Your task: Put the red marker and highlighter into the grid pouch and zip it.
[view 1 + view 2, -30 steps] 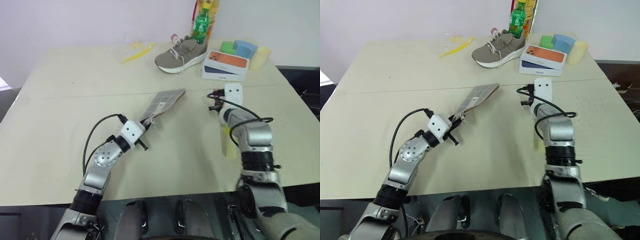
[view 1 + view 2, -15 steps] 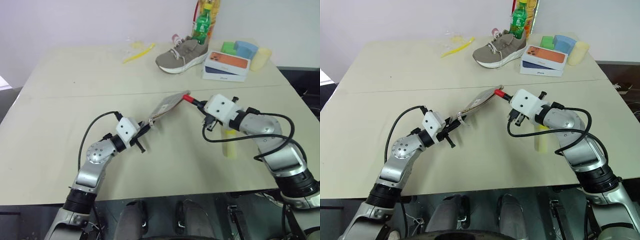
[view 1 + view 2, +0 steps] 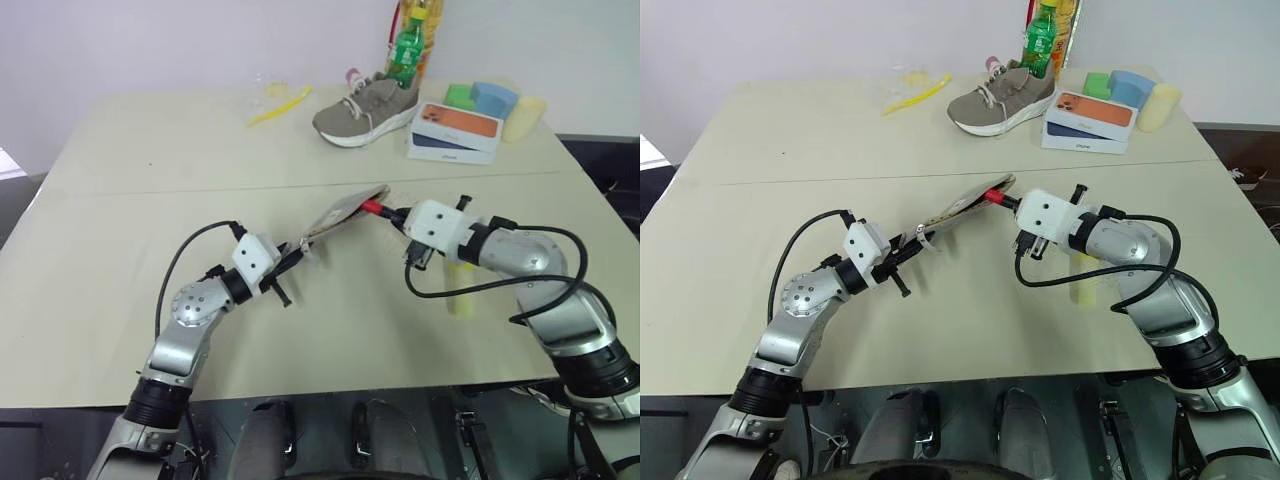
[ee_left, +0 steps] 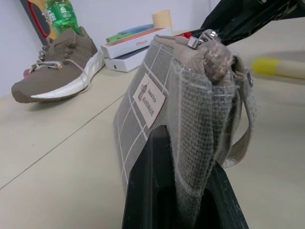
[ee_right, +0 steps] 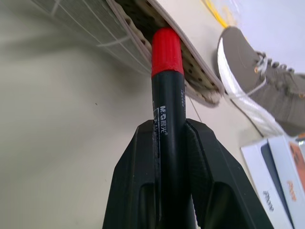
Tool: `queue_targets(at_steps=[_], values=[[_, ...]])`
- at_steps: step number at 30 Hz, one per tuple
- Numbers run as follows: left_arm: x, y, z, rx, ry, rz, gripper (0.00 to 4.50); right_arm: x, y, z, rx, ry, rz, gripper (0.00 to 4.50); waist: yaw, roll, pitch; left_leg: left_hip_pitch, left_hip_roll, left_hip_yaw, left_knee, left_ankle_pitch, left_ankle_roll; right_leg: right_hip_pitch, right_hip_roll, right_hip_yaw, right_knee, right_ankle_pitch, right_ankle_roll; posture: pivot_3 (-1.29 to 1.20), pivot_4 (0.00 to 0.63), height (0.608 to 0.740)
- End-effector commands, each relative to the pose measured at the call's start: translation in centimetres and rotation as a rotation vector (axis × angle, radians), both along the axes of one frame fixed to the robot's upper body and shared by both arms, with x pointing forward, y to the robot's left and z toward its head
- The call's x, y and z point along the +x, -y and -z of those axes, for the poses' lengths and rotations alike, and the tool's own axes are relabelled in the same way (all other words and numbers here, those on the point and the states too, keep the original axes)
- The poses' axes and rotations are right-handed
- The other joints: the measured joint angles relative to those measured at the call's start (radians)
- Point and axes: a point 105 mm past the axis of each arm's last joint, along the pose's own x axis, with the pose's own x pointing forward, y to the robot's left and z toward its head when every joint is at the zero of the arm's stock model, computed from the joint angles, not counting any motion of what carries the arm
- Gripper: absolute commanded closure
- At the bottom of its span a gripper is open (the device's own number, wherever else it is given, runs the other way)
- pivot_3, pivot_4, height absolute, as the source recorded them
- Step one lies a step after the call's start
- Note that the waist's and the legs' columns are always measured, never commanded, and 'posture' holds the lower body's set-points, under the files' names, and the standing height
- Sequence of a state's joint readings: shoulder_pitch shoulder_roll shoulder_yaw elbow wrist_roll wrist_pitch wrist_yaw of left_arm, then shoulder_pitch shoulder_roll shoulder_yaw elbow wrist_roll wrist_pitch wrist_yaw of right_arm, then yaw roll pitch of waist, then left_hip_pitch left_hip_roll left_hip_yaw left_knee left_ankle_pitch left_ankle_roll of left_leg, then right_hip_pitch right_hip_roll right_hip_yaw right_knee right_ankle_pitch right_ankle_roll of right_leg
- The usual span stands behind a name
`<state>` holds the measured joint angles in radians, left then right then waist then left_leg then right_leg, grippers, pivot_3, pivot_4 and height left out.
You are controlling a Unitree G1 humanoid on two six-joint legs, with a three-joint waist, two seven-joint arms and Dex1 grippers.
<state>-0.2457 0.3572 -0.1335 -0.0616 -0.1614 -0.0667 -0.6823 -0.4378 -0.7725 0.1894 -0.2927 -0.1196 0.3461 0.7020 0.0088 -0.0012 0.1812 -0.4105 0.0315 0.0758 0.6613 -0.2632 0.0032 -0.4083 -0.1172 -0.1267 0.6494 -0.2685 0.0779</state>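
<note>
While the left gripper [image 3: 296, 253] pinches one end of the grid pouch [image 3: 345, 208], we see the pouch held up off the table [image 3: 120, 200], slanting toward the middle, its other end gaping open. In the left wrist view the fabric sits squeezed between the two black fingers [image 4: 147, 191], white label facing out and grey loop hanging at the side. Our right gripper [image 3: 392, 213] has its jaws clamped on the red marker [image 5: 167, 100], gripping the black middle; the red tip sits at the pouch's open mouth (just at the lip, how far in we cannot tell). The highlighter [image 3: 461, 290] lies flat on the table beneath the right forearm, apart from the pouch. Along the far edge stand a grey shoe [image 3: 364, 105], a green bottle [image 3: 404, 55], stacked phone boxes [image 3: 455, 130], coloured foam blocks [image 3: 478, 96] and a long thin yellow stick [image 3: 277, 105]
</note>
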Motion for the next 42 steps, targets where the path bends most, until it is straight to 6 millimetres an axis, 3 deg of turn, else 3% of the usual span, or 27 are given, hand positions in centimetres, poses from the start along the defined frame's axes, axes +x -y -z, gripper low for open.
queue_targets(at_steps=[1, 4, 11, 19, 26, 27, 33, 37, 42], values=[[-0.6, 0.4, -1.6, 0.008, 0.075, 0.040, 4.50, -1.2, -1.3, -0.6, -0.120, 0.058, -0.118, 4.21, 0.002, 0.000, 0.000, 0.000, 0.000, 0.000, 0.000, 0.000, 0.000, 0.000, 0.000, 0.000, 0.000, 0.000, 0.000, 0.00, 0.150, 0.740], [-0.8, 0.8, -1.6, 0.046, 0.083, 0.083, 4.50, -2.8, -2.3, 0.4, -0.271, 0.055, -0.255, 4.21, 0.004, 0.000, 0.000, 0.000, 0.000, 0.000, 0.000, 0.000, 0.000, 0.000, 0.000, 0.000, 0.000, 0.000, 0.000, 0.00, 0.150, 0.740], [-2.0, 1.9, -1.1, 0.121, 0.047, 0.233, 4.50, -5.1, -4.9, 1.9, -0.371, 0.081, -0.462, 4.21, 0.004, 0.000, 0.000, 0.000, 0.000, 0.000, 0.001, 0.000, 0.000, 0.000, 0.000, 0.000, 0.000, 0.000, 0.000, 0.00, 0.150, 0.740], [-2.9, 2.1, -0.8, 0.161, -0.003, 0.305, 4.50, -4.7, -5.0, 1.4, -0.359, 0.102, -0.462, 4.21, 0.004, 0.000, 0.000, 0.000, 0.000, 0.000, 0.002, 0.000, 0.000, 0.001, 0.000, 0.000, 0.000, 0.000, 0.000, 0.00, 0.150, 0.740], [-3.3, 1.9, -0.6, 0.168, -0.031, 0.321, 4.50, -4.3, -4.2, 0.7, -0.357, 0.115, -0.424, 0.83, 0.004, 0.000, 0.000, 0.000, 0.000, 0.000, 0.002, 0.000, 0.000, 0.001, 0.000, 0.000, 0.000, 0.000, 0.000, 0.00, 0.150, 0.740], [-3.3, 1.9, -0.5, 0.169, -0.033, 0.323, 4.50, -4.2, -4.1, 0.6, -0.352, 0.122, -0.417, 0.17, 0.004, 0.000, 0.000, 0.000, 0.000, 0.000, 0.002, 0.000, 0.000, 0.001, 0.000, 0.000, 0.000, 0.000, 0.000, 0.00, 0.150, 0.740], [-2.7, 1.7, -0.6, 0.154, -0.029, 0.289, 4.50, -3.8, -3.2, -0.9, -0.230, 0.097, -0.341, 0.02, 0.004, 0.000, 0.000, 0.000, 0.000, 0.000, 0.002, 0.000, 0.000, 0.001, 0.000, 0.000, 0.000, 0.000, 0.000, 0.00, 0.150, 0.740], [-2.1, 1.3, 0.0, 0.163, -0.017, 0.242, 4.50, -3.8, -2.4, -1.6, -0.050, 0.007, -0.257, 0.02, 0.005, -0.001, 0.000, 0.000, 0.000, 0.000, 0.002, 0.000, 0.000, 0.002, 0.000, 0.000, 0.000, 0.000, 0.000, 0.00, 0.150, 0.740], [-1.3, 0.8, 0.4, 0.163, 0.006, 0.180, 4.50, -4.6, 0.1, -0.9, 0.035, -0.148, -0.145, 0.02, 0.006, 0.000, 0.000, 0.000, 0.000, -0.001, 0.002, 0.000, 0.000, 0.002, 0.000, 0.000, 0.000, 0.000, 0.000, 0.00, 0.150, 0.740]])
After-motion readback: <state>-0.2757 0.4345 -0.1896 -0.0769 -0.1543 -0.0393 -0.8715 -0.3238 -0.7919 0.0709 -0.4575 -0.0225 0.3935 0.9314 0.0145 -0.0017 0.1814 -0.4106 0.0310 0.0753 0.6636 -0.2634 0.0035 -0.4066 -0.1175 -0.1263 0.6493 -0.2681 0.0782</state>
